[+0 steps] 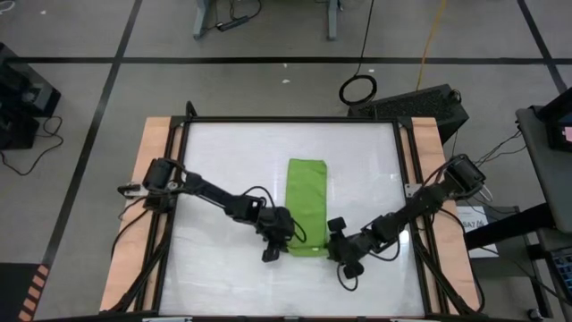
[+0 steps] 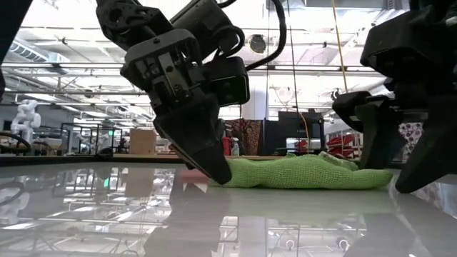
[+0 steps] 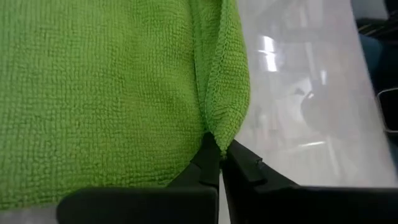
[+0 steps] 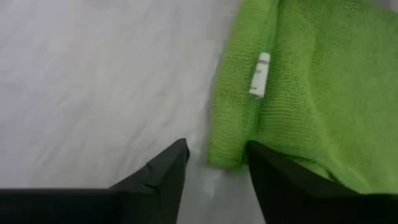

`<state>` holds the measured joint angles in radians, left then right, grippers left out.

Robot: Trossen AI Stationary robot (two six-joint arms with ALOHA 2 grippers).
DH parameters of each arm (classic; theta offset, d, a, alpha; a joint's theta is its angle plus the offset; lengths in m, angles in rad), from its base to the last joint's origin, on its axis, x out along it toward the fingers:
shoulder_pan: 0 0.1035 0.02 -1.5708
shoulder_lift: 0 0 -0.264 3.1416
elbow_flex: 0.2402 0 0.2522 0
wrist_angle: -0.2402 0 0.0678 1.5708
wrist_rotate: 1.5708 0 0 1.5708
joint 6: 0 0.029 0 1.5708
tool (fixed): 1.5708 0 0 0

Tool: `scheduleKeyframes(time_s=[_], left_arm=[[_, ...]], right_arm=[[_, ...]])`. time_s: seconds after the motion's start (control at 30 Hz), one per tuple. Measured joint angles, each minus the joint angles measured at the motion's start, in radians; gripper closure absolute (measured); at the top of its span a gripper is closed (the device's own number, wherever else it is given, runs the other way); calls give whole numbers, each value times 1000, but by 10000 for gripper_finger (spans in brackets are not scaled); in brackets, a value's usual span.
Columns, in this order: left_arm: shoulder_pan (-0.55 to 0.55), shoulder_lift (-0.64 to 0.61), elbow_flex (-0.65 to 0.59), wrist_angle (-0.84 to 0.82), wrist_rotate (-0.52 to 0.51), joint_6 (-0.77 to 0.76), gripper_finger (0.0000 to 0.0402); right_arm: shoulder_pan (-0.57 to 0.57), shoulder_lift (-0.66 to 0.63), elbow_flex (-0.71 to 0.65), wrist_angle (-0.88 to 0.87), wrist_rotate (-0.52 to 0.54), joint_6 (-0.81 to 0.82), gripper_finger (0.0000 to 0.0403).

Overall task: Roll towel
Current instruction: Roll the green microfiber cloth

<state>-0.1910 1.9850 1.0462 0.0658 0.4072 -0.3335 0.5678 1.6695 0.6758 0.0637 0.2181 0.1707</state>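
Across the middle of the glossy white table top [image 1: 223, 161], framed in black with pale wooden side boards, lies the bright lime-green terry towel [image 1: 307, 206], folded into a long narrow strip that runs from well beyond the table's centre toward its near edge. It rests flat, a little thicker at the near end where the layers double over.

Both my dark jointed arms reach in from the two sides and meet at that near end. My left arm [image 1: 210, 190] comes from the left board, and my left gripper [image 1: 279, 234] stands at the towel's near left corner. Its fingers [image 3: 208, 163] are pressed together, pinching the folded edge of the cloth right at their tips; seen level across the table, the tip touches down where the towel meets the surface.

My right arm [image 1: 420, 201] comes from the right board. My right gripper [image 4: 214, 163] sits just beside the towel's near right corner with its fingers spread apart. One finger [image 4: 165, 171] is over bare table, the other [image 4: 280, 177] lies over the towel's edge, and the corner of the cloth sits between them, not squeezed.

A small white label [image 4: 260, 74] is sewn into the towel's hem near that corner.
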Motion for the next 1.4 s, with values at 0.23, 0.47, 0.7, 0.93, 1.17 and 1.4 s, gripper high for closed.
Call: scheduleKeyframes(time_s=[0.23,0.47,0.7,0.93,1.17,1.4], left_arm=[[33,1,-1,3,59,-42,397],[42,0,-1,10,76,-77,397],[46,-1,1,18,76,-80,398],[47,-2,0,6,80,-81,398],[55,-2,0,7,80,-81,398],[68,-2,0,11,87,-81,398]], right_arm=[[21,0,0,-8,-16,33,377],[27,-67,-3,-58,-20,54,390],[27,-169,-2,-159,-31,83,395],[27,-176,-2,-189,-41,78,388],[27,-176,-2,-183,-40,77,388],[27,-176,-2,-182,-36,76,388]])
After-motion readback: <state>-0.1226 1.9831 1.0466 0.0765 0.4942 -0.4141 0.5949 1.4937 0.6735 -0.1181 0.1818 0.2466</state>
